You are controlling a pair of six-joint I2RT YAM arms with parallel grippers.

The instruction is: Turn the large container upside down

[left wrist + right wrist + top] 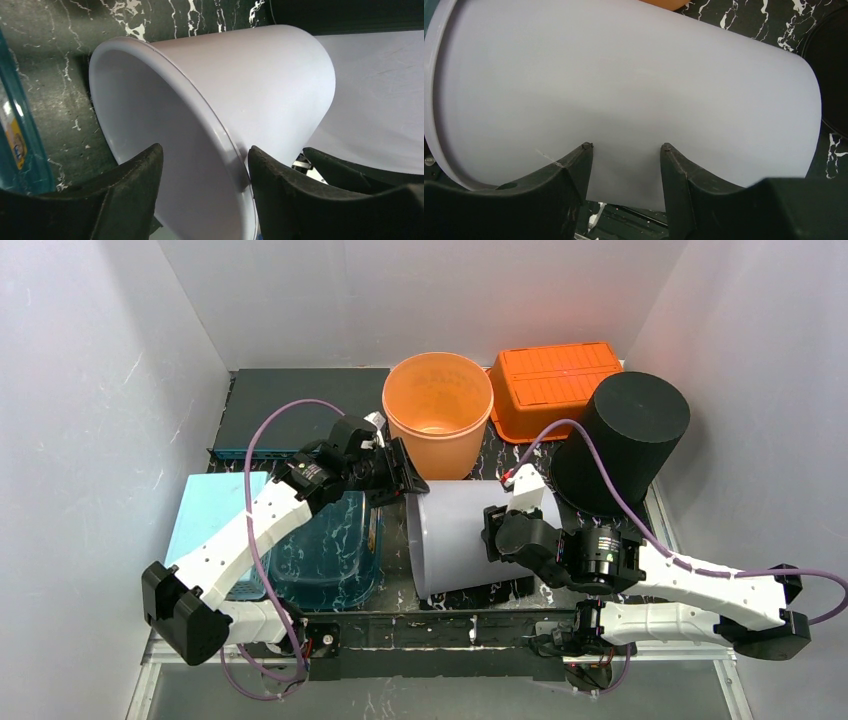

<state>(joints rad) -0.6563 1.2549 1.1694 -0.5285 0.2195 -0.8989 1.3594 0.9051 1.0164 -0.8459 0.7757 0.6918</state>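
Observation:
The large white container (460, 535) lies on its side mid-table, with its mouth to the left and its base toward the right. My left gripper (412, 482) is open at the far part of the rim. In the left wrist view the gripper (205, 165) straddles the container's (250, 85) rim, with one finger in front of the inside wall and the other outside. My right gripper (493, 530) is open. Its fingertips rest against the container's outer side wall (624, 85) in the right wrist view, where the gripper (626, 147) holds nothing.
An upright orange bucket (437, 410) stands just behind the white container. An overturned orange crate (555, 385) sits at the back right. A black container (625, 440) stands upside down at the right. A teal clear box (335, 550) and a light blue lid (205, 515) lie at the left.

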